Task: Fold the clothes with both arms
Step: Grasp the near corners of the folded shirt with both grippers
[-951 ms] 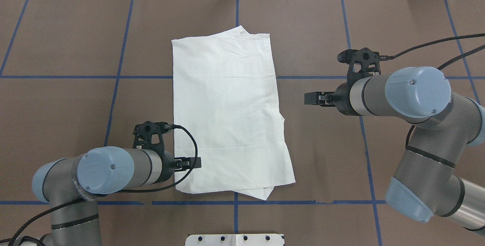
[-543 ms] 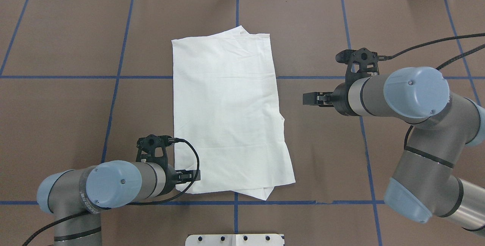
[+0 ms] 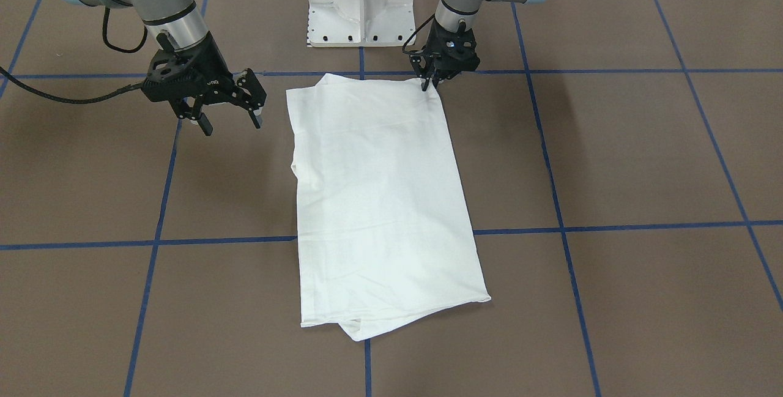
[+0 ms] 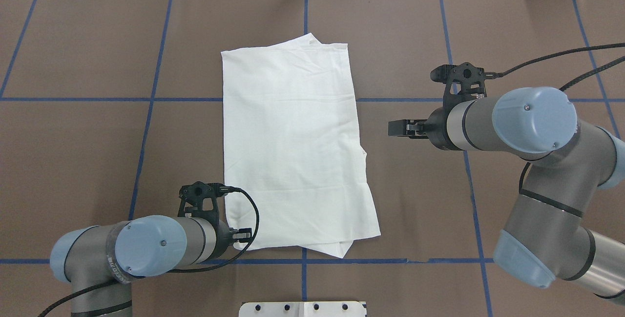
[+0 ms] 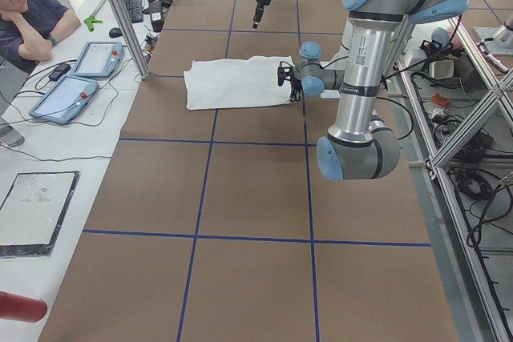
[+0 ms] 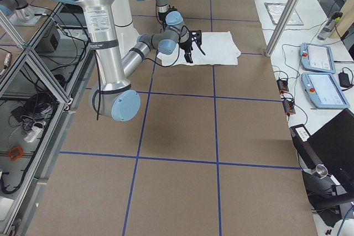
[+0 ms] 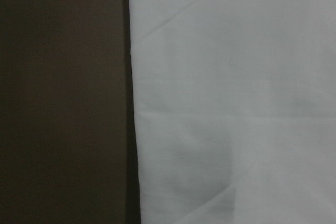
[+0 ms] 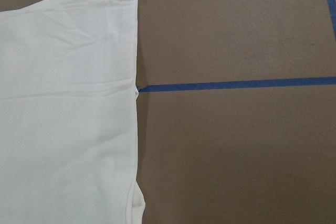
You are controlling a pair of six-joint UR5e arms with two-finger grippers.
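Right claw hangs spread over my brown blue-taped table; left claw touches the shirt, grip I cannot tell; a person sits beyond the left edge.

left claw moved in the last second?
Yes. In the overhead view the left claw has slid toward the robot along the shirt's left edge, nearer the blue tape line.

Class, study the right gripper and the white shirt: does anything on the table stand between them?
Nothing visible does. The right gripper, jaws open, hangs beside the shirt, apart from its edge, and only bare brown table lies between them.
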